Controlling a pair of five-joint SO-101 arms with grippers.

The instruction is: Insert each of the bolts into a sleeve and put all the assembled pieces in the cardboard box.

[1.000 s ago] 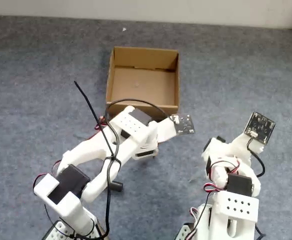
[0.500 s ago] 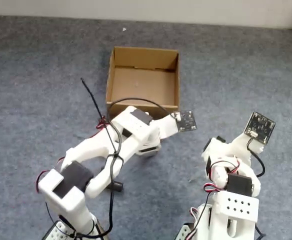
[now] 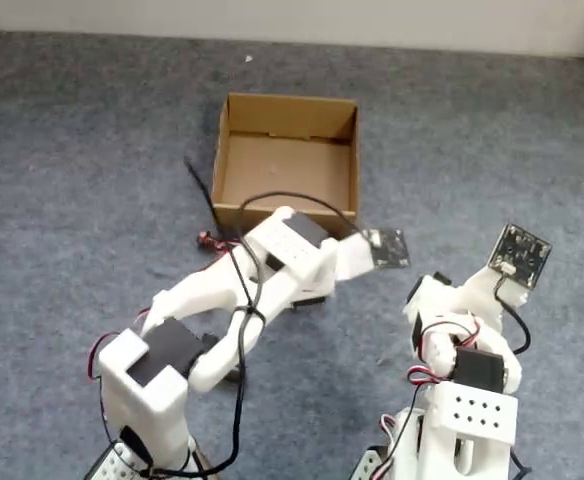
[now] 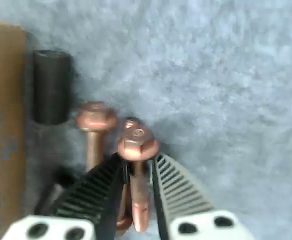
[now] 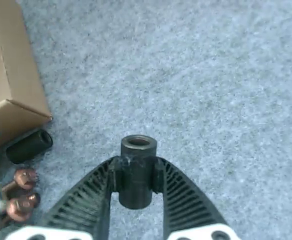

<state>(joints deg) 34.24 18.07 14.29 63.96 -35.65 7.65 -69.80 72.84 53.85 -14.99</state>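
Note:
My left gripper is shut on the shank of a copper bolt, head pointing away from the wrist. A second copper bolt lies right beside it on the carpet. Past them a black sleeve lies against the cardboard box. My right gripper is shut on another black sleeve, held upright with its bore facing the camera. That view also shows the lying sleeve and two bolt heads by the box corner. From above, the left arm covers the spot just in front of the box.
Grey carpet covers the whole table. The right arm stands to the front right, with open carpet beyond its gripper. A black cable sticks up from the left arm beside the box.
The left arm has swung to the right along the box's front wall, its wrist camera moving right. The right arm has kept still.

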